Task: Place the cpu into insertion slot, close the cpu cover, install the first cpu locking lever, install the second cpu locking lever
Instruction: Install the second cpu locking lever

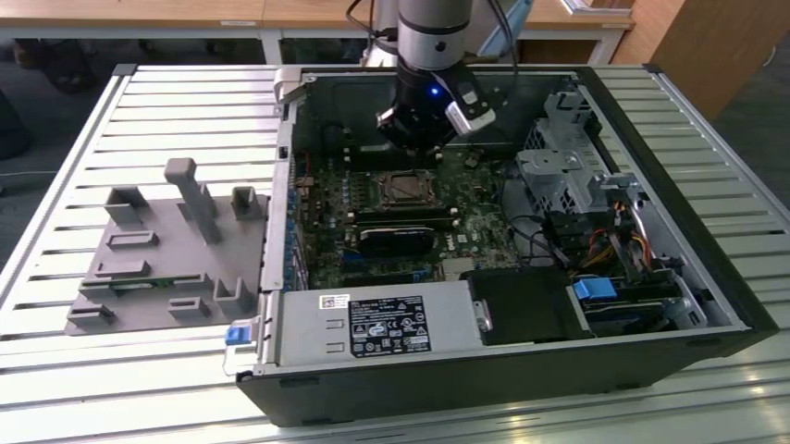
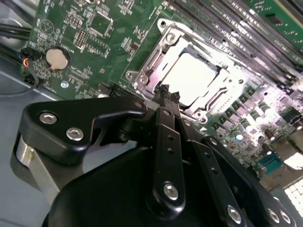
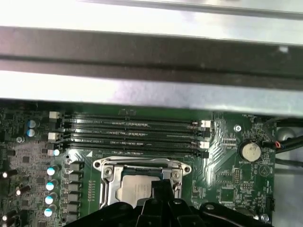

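Cpu (image 2: 189, 78) sits in the insertion slot (image 2: 142, 78) with the cpu cover (image 2: 156, 56) down (seemingly), closed empty pincer (image 2: 166, 90) just above, likely working a locking lever.

The exterior view looked down from high on the open computer case (image 1: 691, 277). Both wrist views sat close above the insertion slot (image 2: 189, 78) (image 3: 142, 182), which all three shared.
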Robot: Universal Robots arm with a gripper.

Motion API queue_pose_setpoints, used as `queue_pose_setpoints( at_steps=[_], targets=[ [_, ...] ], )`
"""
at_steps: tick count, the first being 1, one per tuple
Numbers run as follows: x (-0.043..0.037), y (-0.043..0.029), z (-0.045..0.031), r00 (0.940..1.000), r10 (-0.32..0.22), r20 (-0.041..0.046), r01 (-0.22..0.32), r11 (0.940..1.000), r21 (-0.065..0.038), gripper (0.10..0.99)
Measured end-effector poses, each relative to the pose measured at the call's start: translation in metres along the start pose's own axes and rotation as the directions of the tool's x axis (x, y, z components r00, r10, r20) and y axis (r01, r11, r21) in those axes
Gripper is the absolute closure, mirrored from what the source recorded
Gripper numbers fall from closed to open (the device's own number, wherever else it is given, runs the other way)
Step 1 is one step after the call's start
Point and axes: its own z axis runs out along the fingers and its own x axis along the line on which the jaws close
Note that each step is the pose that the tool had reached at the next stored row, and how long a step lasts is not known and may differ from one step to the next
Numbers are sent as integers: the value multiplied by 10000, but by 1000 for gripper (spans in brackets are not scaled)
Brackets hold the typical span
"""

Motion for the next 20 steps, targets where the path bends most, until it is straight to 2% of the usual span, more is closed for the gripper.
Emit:
queue_pose_setpoints(
  at_steps=[4,10,18,20],
  targets=[
    [3,-81,-3,10000,1,-1,-1,10000,-4,980],
    [9,-228,-8,10000,4,-18,-4,10000,-91,980],
    [4,-364,-13,9999,11,-157,-14,9998,-175,980],
    [4,-395,-14,9999,11,-167,-14,9998,-177,980]
  ],
)
